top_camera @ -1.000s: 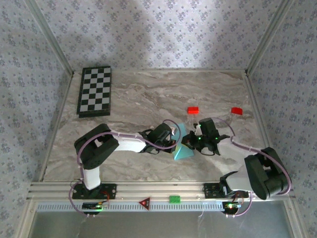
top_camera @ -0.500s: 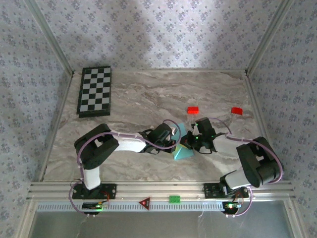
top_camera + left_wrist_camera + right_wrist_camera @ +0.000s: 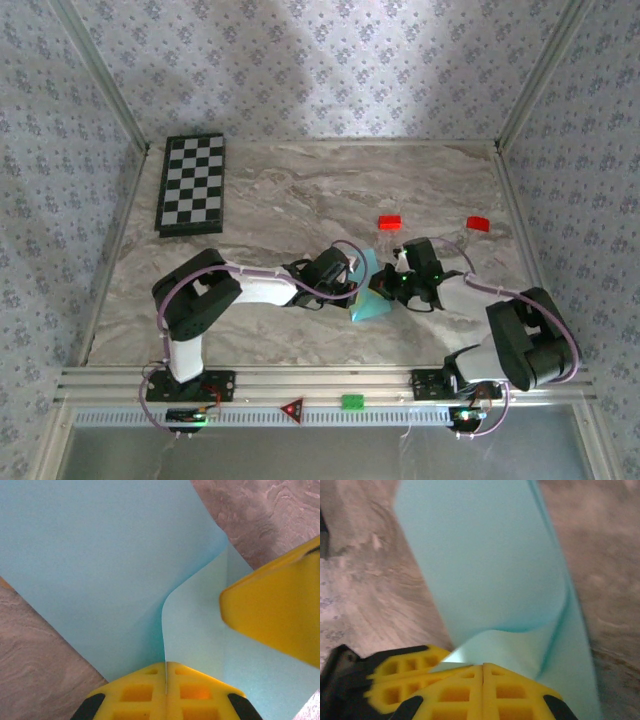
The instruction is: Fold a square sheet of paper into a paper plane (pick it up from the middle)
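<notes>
Cyan paper (image 3: 372, 300), half-folded just above the marble table (image 3: 300, 200) between the arms, is pinched by left gripper (image 3: 165, 672), clamped tight, with right gripper shut but empty over it, so pulling could tear it.

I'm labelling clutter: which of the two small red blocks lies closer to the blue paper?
The left red block, just beyond the paper plane; the right red block sits farther off, near the right edge of the table.

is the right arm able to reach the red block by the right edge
Probably not yet: the right gripper is busy, shut but empty, over the blue paper, though the way to the red block looks free.
</notes>
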Robot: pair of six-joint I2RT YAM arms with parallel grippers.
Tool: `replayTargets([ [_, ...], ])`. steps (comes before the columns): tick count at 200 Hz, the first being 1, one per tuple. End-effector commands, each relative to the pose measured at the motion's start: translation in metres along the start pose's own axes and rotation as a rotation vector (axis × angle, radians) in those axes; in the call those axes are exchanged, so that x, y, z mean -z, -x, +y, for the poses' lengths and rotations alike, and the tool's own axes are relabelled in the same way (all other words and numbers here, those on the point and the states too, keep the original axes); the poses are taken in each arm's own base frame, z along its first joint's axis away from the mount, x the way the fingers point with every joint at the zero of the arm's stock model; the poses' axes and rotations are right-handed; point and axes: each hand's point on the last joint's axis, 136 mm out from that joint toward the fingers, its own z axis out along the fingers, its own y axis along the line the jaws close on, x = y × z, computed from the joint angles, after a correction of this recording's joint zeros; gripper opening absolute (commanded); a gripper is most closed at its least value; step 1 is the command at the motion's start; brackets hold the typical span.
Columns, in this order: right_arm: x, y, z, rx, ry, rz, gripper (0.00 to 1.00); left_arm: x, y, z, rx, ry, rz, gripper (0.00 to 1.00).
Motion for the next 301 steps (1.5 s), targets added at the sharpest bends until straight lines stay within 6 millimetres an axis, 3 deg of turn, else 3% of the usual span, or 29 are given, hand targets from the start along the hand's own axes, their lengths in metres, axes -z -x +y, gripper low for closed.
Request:
replayTargets([
  [1, 0.004, 0.012, 0.012, 0.026, 0.021, -0.014, 0.0, -0.011, -0.04, 0.028, 0.002, 0.095, 0.14, 0.0],
  [22, -0.004, 0.011, 0.003, 0.012, 0.002, -0.005, 0.0, -0.011, -0.04, 0.028, 0.002, 0.095, 0.14, 0.0],
  [42, -0.01, 0.007, -0.02, -0.029, -0.05, 0.003, 0.0, -0.01, -0.041, 0.029, 0.003, 0.1, 0.141, 0.0],
  [76, -0.007, 0.008, -0.046, -0.093, -0.087, -0.016, 0.0, -0.011, -0.042, 0.03, 0.003, 0.101, 0.149, 0.0],
  [91, -0.004, 0.011, -0.042, -0.094, -0.065, -0.018, 0.0, -0.012, -0.044, 0.03, 0.004, 0.102, 0.157, 0.0],
  [125, 0.013, 0.031, 0.001, -0.036, 0.087, -0.09, 0.02, -0.012, -0.046, 0.032, 0.003, 0.105, 0.165, 0.0],
  [146, 0.012, 0.032, 0.011, -0.007, 0.099, -0.082, 0.02, -0.013, -0.047, 0.031, 0.006, 0.103, 0.167, 0.0],
  [169, -0.001, 0.024, 0.001, -0.014, 0.058, -0.036, 0.01, -0.013, -0.046, 0.03, 0.007, 0.1, 0.168, 0.0],
  [196, -0.014, 0.017, -0.027, -0.063, -0.009, -0.015, 0.0, -0.013, -0.047, 0.031, 0.006, 0.103, 0.169, 0.0],
  [229, -0.009, 0.023, -0.048, -0.12, -0.034, -0.041, 0.0, -0.013, -0.048, 0.032, 0.005, 0.107, 0.177, 0.0],
  [273, 0.002, 0.04, -0.054, -0.137, -0.024, -0.09, 0.0, -0.013, -0.049, 0.032, 0.004, 0.11, 0.182, 0.0],
  [301, 0.008, 0.047, -0.04, -0.121, 0.027, -0.106, 0.01, -0.013, -0.048, 0.032, 0.006, 0.111, 0.178, 0.0],
])
